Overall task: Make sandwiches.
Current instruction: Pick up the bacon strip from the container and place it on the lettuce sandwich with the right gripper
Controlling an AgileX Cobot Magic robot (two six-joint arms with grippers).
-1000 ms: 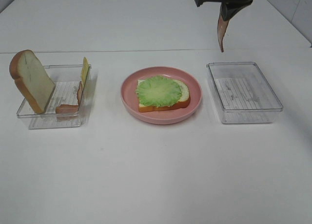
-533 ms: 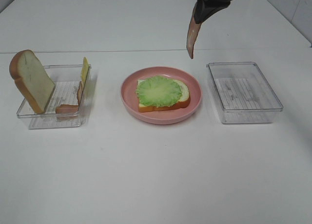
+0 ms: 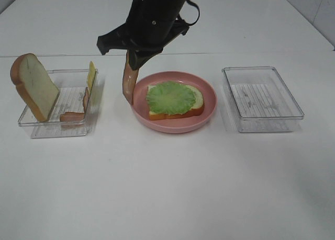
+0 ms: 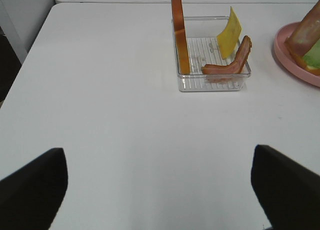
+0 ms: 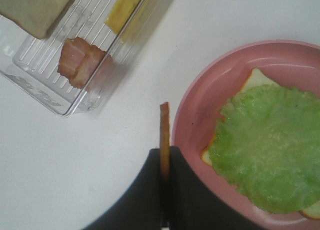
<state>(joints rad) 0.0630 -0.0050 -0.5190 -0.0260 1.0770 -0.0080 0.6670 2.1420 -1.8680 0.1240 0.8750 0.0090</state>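
Left jaws: spread wide, holding nothing, over bare white counter (image 4: 125, 120), short of clear ribbed plastic tray (image 3: 57, 124).
In tray: thick white bread slice with brown crust (image 3: 34, 88) leaning upright, thin yellow cheese square (image 3: 91, 77), curled brown bacon strip (image 3: 73, 116).
Right jaws: clamped on second bacon strip (image 3: 129, 84), hanging vertical, tip at left rim of round pink plate (image 3: 172, 127), not over stack.
On plate: bottom bread slice (image 3: 196, 103) under ruffled green lettuce leaf (image 3: 170, 98).
Far right: second clear tray (image 3: 261, 101), nothing in it.
Judged: about one third built; bacon, cheese and top slice left.
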